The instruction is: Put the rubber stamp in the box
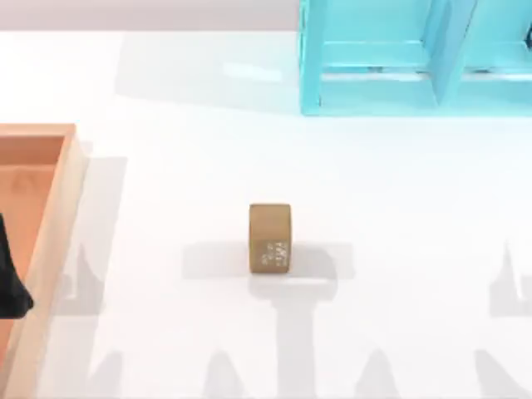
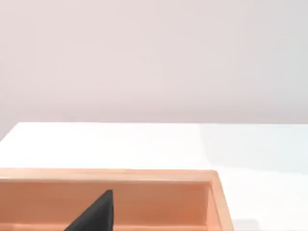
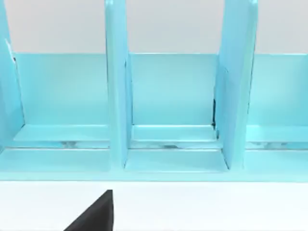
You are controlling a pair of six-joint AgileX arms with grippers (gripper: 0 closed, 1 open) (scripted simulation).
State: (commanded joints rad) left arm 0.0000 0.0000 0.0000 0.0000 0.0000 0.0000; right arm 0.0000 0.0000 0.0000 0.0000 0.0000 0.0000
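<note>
The rubber stamp (image 1: 270, 238) is a small tan-brown block with a rounded top and whitish marks on its near face. It stands alone on the white table near the middle of the top view. The box (image 1: 51, 241) is a shallow wooden tray, orange-brown inside with a lighter rim, at the table's left edge. My left gripper (image 1: 12, 287) shows as a dark shape over the box, far left of the stamp; the left wrist view has the box wall (image 2: 144, 202) just beyond it. My right gripper (image 3: 96, 214) shows as a dark tip facing the turquoise frame.
A turquoise-blue compartmented frame (image 1: 374, 91) stands at the back right of the table; in the right wrist view its upright dividers (image 3: 117, 96) are close ahead. White tabletop (image 1: 166, 166) lies between the stamp and the box.
</note>
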